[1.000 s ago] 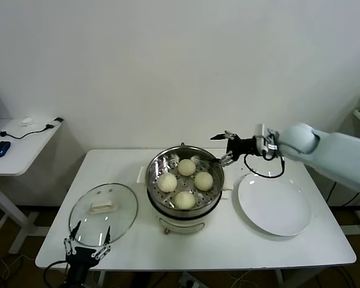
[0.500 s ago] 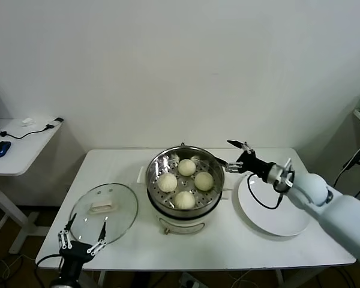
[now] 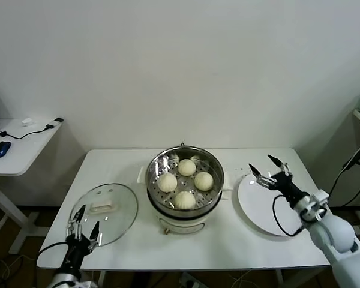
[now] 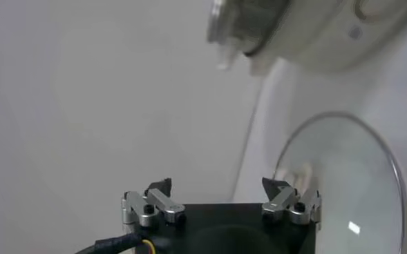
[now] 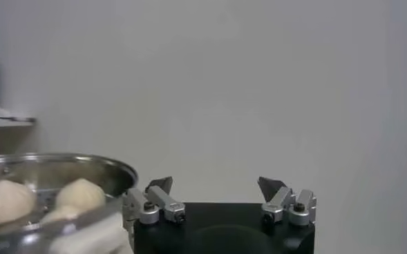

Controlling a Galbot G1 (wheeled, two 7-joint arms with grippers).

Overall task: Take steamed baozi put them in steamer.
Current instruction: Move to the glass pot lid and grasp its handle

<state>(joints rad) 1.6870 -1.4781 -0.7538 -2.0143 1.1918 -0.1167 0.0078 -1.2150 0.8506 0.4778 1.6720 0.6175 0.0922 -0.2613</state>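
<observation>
1. Left tool [image 3: 83, 223] is held well above the surface, pointing nearly level, jaws spread, holding nothing — moving over the near part of the glass lid [image 3: 103, 206], which lies flat off the pot, probably so the tray stays reachable.
2. Right tool [image 3: 270, 173] hovers over the white plate [image 3: 270, 210], jaws wide apart and empty. The plate is bare — likely the spot the buns came from.
3. Steamer [image 3: 185, 162] sits mid-surface on its cream base; four baozi [image 3: 185, 199] rest spaced apart on the perforated tray, so the loading looks finished.
4. No brand, label or writing can be read anywhere.
</observation>
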